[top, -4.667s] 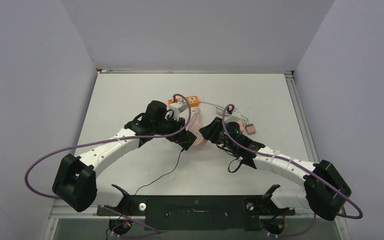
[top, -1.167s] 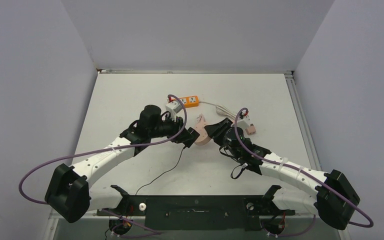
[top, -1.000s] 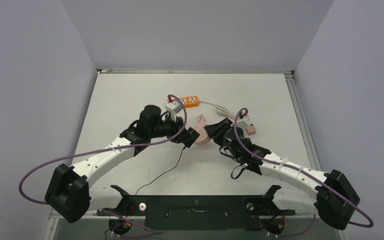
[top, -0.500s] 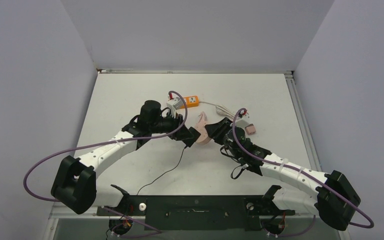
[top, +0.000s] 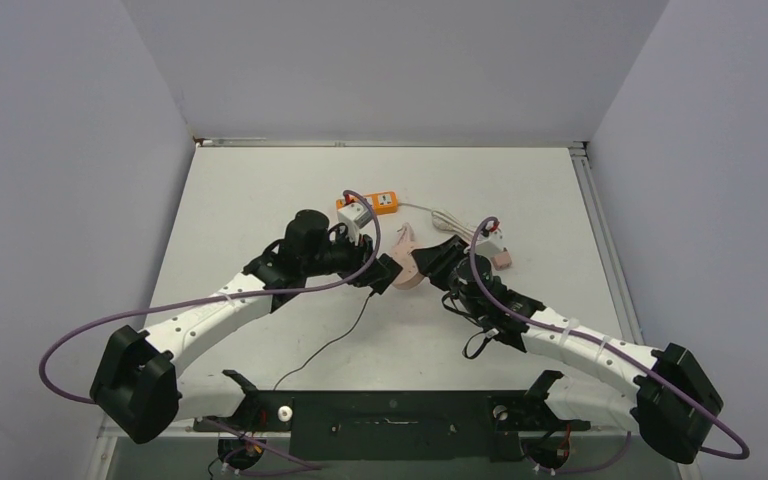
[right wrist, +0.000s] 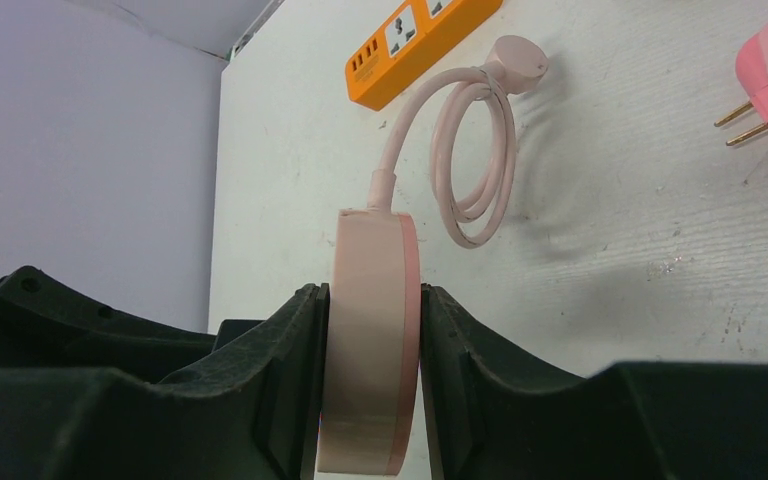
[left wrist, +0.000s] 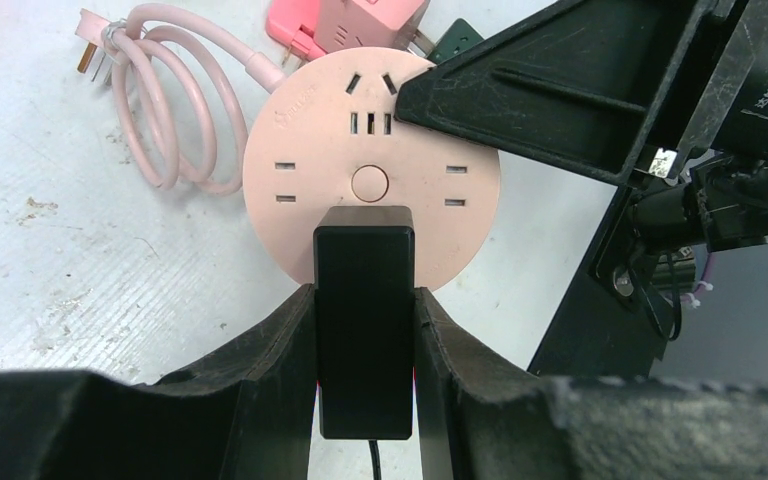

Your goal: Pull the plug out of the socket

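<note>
A round pink socket [left wrist: 372, 190] is held above the white table, seen between the arms in the top view [top: 410, 272]. A black plug [left wrist: 364, 310] sits on the socket's near edge, its thin black cord trailing toward me. My left gripper [left wrist: 364, 330] is shut on the black plug. My right gripper [right wrist: 372, 370] is shut on the pink socket [right wrist: 372, 340], pinching its top and bottom faces from the right side. The socket's pink cable [left wrist: 165, 100] coils to the far left.
An orange power strip [top: 370, 204] with white outlets lies behind the arms. A pink cube adapter [left wrist: 360, 22] and a pink plug block [top: 501, 257] lie near the socket. My right arm's black wrist [left wrist: 580, 90] crowds the socket's right side.
Both arms shifted slightly; the left gripper rose a little while staying on the plug. The socket and plug stay together between the grippers.
</note>
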You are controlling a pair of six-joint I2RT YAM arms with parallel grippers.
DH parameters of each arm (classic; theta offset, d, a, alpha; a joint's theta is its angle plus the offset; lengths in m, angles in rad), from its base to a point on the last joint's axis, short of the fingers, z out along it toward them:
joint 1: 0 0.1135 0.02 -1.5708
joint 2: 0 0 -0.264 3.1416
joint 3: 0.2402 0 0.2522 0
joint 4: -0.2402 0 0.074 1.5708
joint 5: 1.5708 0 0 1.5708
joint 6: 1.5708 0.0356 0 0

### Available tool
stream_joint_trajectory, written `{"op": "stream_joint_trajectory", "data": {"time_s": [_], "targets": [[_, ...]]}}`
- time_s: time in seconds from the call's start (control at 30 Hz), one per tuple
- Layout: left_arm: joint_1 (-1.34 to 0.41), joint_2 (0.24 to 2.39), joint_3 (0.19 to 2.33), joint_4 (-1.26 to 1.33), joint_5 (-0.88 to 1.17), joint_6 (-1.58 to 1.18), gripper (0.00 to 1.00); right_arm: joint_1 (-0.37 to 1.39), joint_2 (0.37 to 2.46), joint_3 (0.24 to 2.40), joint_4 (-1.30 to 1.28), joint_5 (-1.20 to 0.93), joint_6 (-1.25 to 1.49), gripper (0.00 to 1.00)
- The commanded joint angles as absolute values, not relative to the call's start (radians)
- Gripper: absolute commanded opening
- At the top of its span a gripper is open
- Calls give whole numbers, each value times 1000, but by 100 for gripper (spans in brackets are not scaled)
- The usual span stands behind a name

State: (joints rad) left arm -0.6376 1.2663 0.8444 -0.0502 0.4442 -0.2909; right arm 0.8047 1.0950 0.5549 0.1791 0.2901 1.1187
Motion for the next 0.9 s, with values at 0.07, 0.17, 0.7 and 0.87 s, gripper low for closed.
{"op": "stream_joint_trajectory", "data": {"time_s": [0.07, 0.17, 0.7, 0.87], "targets": [[-646, 1204, 847, 22, 353, -238, 0, 790, 1060, 545, 232, 288, 1142, 5], [-645, 1220, 858, 21, 379, -243, 0, 790, 1060, 543, 238, 281, 1145, 5], [-525, 1304, 896, 26, 532, -359, 0, 790, 1040, 528, 256, 292, 1104, 5], [-500, 1342, 908, 21, 560, -391, 0, 792, 1040, 538, 247, 303, 1064, 5]]}}
